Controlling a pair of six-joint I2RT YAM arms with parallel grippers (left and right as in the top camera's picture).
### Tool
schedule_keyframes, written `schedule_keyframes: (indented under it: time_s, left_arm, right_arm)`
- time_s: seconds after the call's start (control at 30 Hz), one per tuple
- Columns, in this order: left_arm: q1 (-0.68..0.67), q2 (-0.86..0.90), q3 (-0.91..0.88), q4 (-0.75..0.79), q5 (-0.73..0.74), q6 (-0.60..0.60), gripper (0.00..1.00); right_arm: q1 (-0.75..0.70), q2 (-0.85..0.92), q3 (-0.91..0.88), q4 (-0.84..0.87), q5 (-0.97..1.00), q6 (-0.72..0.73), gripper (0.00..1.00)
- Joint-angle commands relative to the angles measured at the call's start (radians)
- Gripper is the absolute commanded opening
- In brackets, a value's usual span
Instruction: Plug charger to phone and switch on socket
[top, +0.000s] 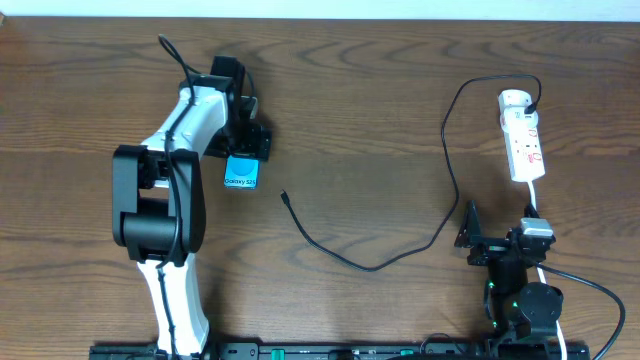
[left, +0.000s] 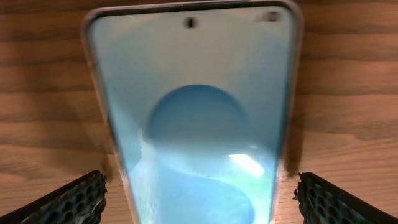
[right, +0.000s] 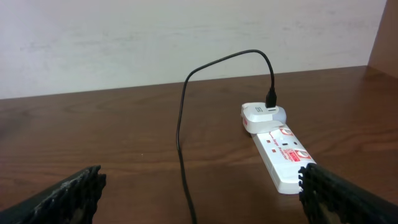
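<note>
left end effector (left: 199, 198): released, fingers (left: 78, 199) wide apart, straddling the phone's middle with a gap on both sides
phone (top: 241, 172): flat on the tabletop (top: 380, 120), screen up, under the left wrist, 10 o'clock of tabletop centre
risk, grasp: an off-centre squeeze could skid or twist the phone on smooth wood and turn its port away from the plug
plug tip (top: 285, 197): loose at 4 o'clock of the phone, near but apart, not inserted
charger (top: 340, 255): slack, sags toward 6 o'clock, then climbs to the adapter (top: 514, 100) at the socket's 12 o'clock end
risk, cable: thin tip lies flat, easy to miss; tugging could drag the socket or unseat the adapter
right end effector (right: 199, 190): released, holding nothing, 6 o'clock of the socket
socket (top: 524, 140): 2 o'clock of tabletop centre; switch state cannot tell
in the way: the charger's arc at the socket's 9 o'clock; the white cord (top: 536, 205) runs to the right arm, snag likely
</note>
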Motion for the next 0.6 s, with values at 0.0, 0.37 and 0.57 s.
schedule_keyframes:
  time_s: [0.0,0.37,0.57]
  left_arm:
    - [-0.021,0.013,-0.006,0.0,0.005,0.008,0.98]
    - [-0.022,0.013,-0.007,0.002,-0.077,0.007,0.98]
    - [-0.022,0.013,-0.007,0.006,-0.076,0.007,0.98]
  right_arm:
    - [0.005,-0.006,-0.001,-0.004,0.011,0.008,0.99]
    - [0.005,-0.006,-0.001,-0.004,0.011,0.008,0.99]
    - [0.005,-0.006,-0.001,-0.004,0.011,0.008,0.99]
